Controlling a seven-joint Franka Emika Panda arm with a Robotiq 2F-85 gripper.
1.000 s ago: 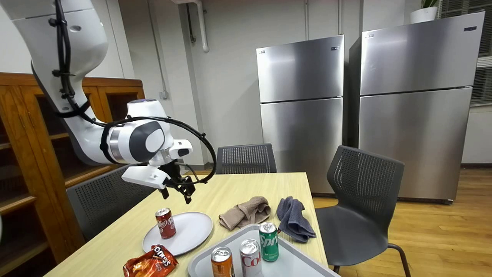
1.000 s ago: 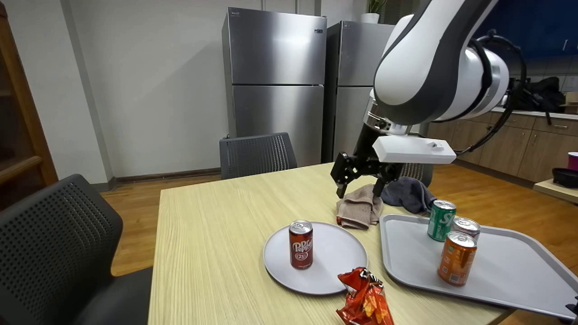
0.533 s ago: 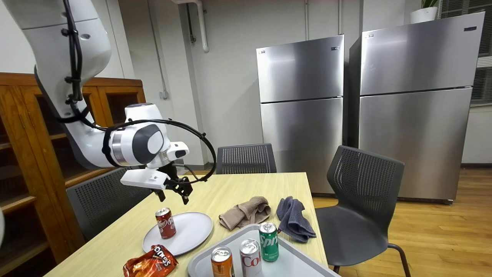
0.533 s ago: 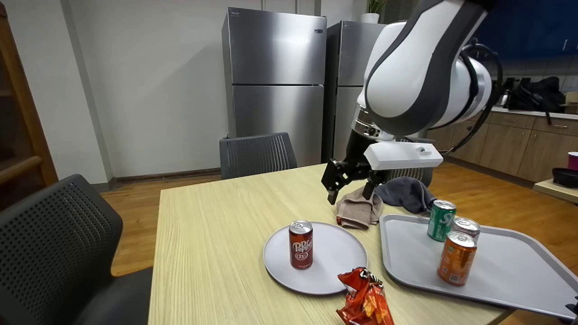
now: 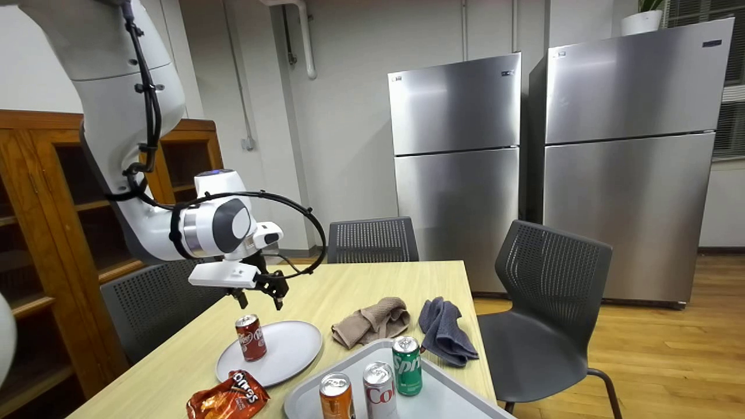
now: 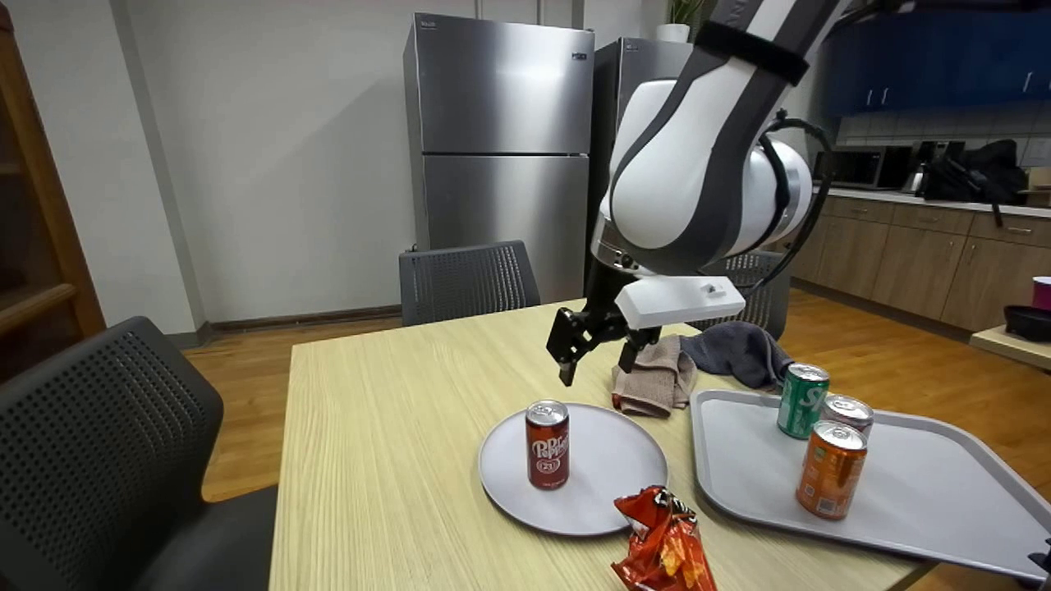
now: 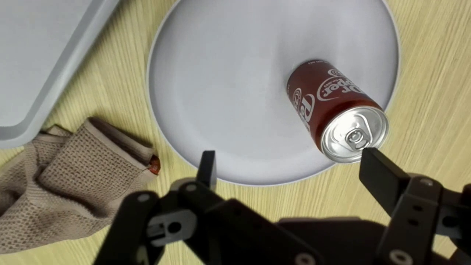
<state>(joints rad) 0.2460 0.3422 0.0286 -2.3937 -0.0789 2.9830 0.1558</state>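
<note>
Currently, your gripper (image 7: 289, 162) hangs spread and empty, the can (image 7: 323, 97) standing upright, lower, offset toward the wrist view's right-hand finger (image 7: 383, 178).

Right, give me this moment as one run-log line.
fingers: open, holding nothing | nearest: red can, upright on plate | beside plate: brown towel | tray: green can, silver can, orange can

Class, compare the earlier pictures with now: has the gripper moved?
Yes. In an exterior view, the gripper has shifted toward the picture's left and slightly down, closer to the Dr Pepper can, which stands unmoved on the gray plate.
</note>
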